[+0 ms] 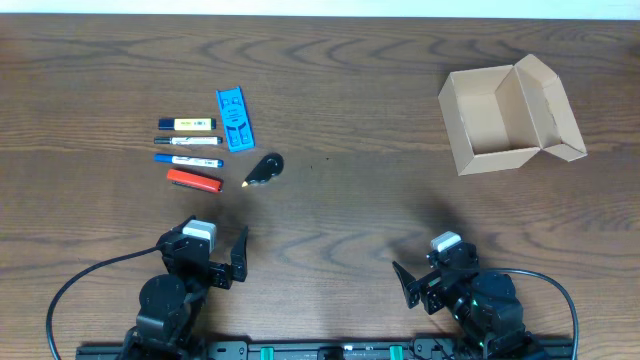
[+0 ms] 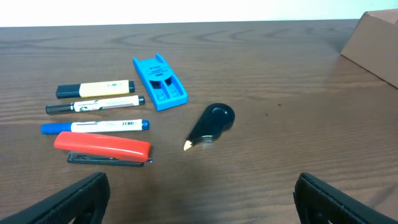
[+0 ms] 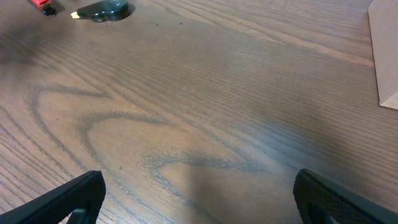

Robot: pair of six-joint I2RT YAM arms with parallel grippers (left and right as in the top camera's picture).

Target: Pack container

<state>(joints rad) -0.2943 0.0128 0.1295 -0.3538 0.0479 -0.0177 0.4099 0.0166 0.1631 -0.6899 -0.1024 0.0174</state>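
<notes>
- Wooden table (image 1: 340,200) carries everything.
- Cardboard box (image 1: 497,158) sits open at the far right, lid flap folded back.
- Left end effector (image 2: 200,186) and right end effector (image 3: 199,186) sit low at the near edge, fingers spread wide.
- Blue tray (image 1: 235,119), red stapler (image 1: 194,180), three markers (image 1: 188,141) and black dispenser (image 1: 265,169) cluster at the left, well apart from the box.

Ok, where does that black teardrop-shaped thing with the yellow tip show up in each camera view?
Overhead: the black teardrop gadget lies left of centre, just right of the red stapler.
Left wrist: near the middle, right of the stapler.
Right wrist: at the top edge, far left.
Shared landmark: the cardboard box, on the right side in all three views.
</notes>
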